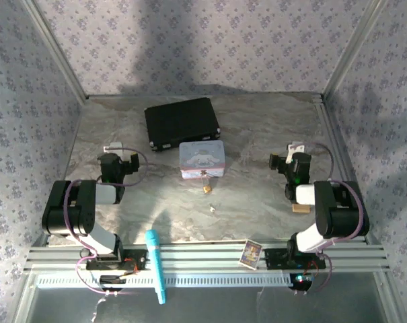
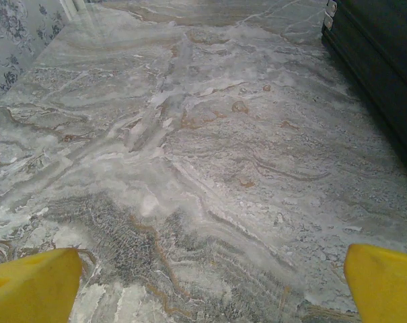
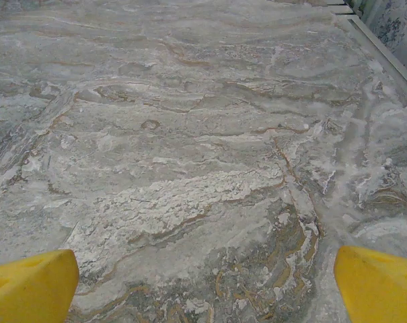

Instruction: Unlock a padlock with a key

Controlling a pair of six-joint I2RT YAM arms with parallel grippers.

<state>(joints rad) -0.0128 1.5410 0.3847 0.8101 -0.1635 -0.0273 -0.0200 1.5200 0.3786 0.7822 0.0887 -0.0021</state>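
Marbled grey stone tabletop [image 1: 257, 134], slick and flat, with matte black case [image 1: 181, 122] at 12 o'clock and rounded pastel tin [image 1: 202, 159] mid-table. Left gripper [image 2: 206, 282] at 9, right gripper [image 3: 206, 282] at 3, jaws wide and empty. Tiny brass padlock [image 1: 207, 189] at tin's 6 o'clock, thin silvery key [image 1: 212, 209] nearer still, apart: best pinched low and square to avoid skidding.

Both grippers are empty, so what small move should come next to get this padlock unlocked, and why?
Probably swing the right gripper, open and empty over bare table, left toward the key. The key lies loose just nearer than the padlock, which sits in front of the tin; neither is held yet.
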